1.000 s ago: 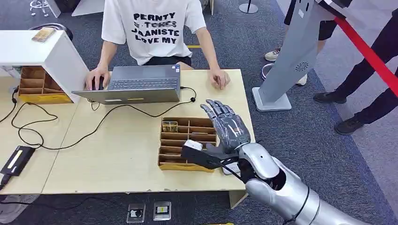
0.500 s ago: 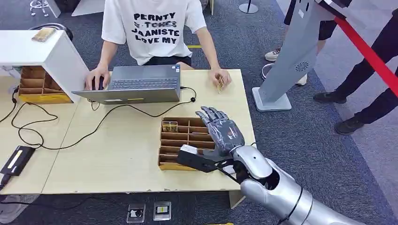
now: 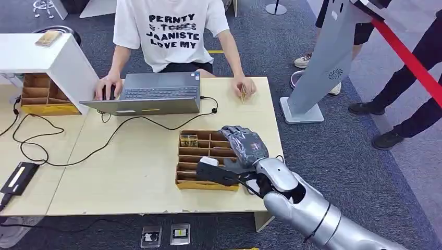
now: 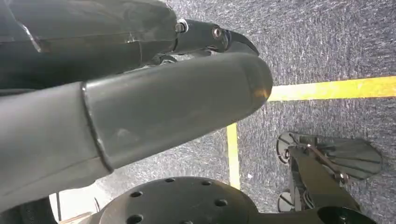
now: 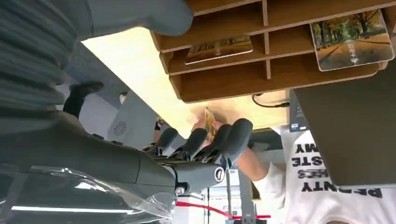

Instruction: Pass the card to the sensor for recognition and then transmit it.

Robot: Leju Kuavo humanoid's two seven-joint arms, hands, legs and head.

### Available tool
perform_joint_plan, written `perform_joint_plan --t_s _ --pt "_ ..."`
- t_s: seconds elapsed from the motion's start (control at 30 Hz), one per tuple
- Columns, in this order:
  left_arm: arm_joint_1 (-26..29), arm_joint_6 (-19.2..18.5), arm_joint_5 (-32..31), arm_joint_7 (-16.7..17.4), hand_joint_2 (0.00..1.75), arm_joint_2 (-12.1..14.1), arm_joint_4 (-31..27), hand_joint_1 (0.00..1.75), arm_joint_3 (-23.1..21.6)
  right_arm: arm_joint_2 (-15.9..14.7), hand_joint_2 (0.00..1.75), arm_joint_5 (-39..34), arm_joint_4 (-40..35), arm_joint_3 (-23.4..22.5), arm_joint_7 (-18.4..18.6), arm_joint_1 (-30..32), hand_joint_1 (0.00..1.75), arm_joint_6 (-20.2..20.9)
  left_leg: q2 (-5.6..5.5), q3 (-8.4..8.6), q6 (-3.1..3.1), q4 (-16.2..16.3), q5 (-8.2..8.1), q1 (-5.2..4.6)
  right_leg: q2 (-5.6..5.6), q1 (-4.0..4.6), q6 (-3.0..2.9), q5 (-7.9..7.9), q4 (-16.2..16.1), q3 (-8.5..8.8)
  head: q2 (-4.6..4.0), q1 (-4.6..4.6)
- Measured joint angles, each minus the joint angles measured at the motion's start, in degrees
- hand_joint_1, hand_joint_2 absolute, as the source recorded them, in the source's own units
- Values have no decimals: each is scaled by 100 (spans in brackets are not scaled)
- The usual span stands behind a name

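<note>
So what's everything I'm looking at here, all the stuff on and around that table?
Table: one, light wood.
Divided box: one, brown, under the right hand.
Cards: two, scenic prints, lying in box compartments; a third in the person's hand.
Laptop: one, grey, before the seated person.
Cable: black, across the table.
White shelf: one, far left.
Grey stand: one, on the carpet.
Right hand: grey, fingers curled, over the box.
Left hand: grey, above the floor.
</note>
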Motion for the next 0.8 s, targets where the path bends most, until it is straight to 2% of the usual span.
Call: perform_joint_plan --t_s 0.03,0.13,0.23,0.33,0.43,0.57,0.7,0.8 --pt "0 0 0 0 0 0 0 0 0 15 175 -18 41 0 -11 -13 51 -17 0 0 0 0 0 0 0 0 0 0 0 0 0 0" --pt "1 0 0 0 0 0 0 0 0 48 175 -53 138 2 -44 -37 58 -46 0 0 0 0 0 0 0 0 0 0 0 0 0 0" --pt "0 0 0 0 0 0 0 0 0 72 175 -103 236 0 -61 -71 49 -90 0 0 0 0 0 0 0 0 0 0 0 0 0 0" --pt "2 0 2 0 0 0 0 0 0 101 175 -131 372 0 -76 -109 54 -103 0 0 0 0 0 0 0 0 0 0 0 0 0 0" --pt "1 0 4 0 0 0 0 0 0 118 175 -164 465 0 -94 -120 45 -114 0 0 0 0 0 0 0 0 0 0 0 0 0 0" --pt "1 0 13 0 0 0 0 0 0 120 175 -219 597 -2 -107 -152 45 -135 0 0 0 0 0 0 0 0 0 0 0 0 0 0" --pt "1 0 15 0 0 0 0 0 0 127 175 -234 710 -2 -109 -188 52 -138 0 0 0 0 0 0 0 0 0 0 0 0 0 0" --pt "1 -2 15 0 0 0 0 0 0 131 175 -275 787 -2 -92 -217 49 -142 0 0 0 0 0 0 0 0 0 0 0 0 0 0"
